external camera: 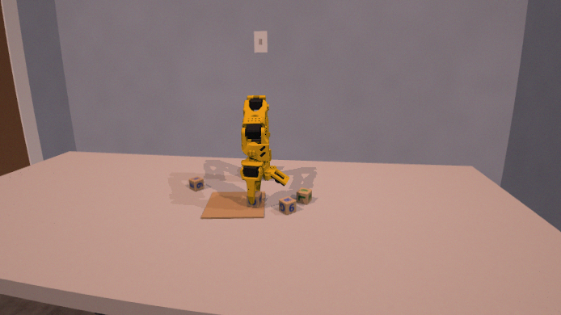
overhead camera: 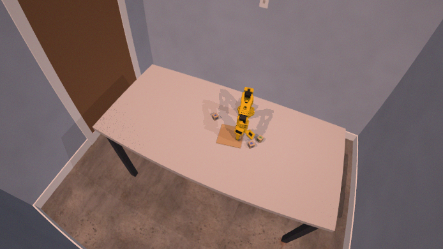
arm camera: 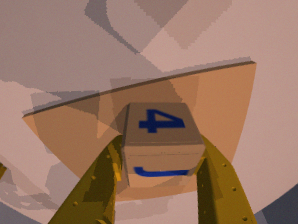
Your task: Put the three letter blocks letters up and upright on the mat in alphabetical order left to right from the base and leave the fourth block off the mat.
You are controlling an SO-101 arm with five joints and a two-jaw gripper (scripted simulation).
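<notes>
My gripper [arm camera: 161, 163] is shut on a tan wooden block [arm camera: 161, 139]. In the wrist view the block shows a blue 4 on one face and a blue J-like mark on the face nearer the camera. The block sits low at the right part of the brown mat [external camera: 234, 204]; I cannot tell whether it touches the mat. It also shows in the exterior view [external camera: 255, 199] under the yellow arm. A block with blue marks [external camera: 287, 205] and a block with a green mark [external camera: 304, 195] lie off the mat to its right. A fourth block [external camera: 196, 182] lies off the mat, to the back left.
The arm's base stands just behind the mat [overhead camera: 230, 136]. The two right-hand blocks [overhead camera: 251, 143] [overhead camera: 260, 138] lie close to the mat's right edge.
</notes>
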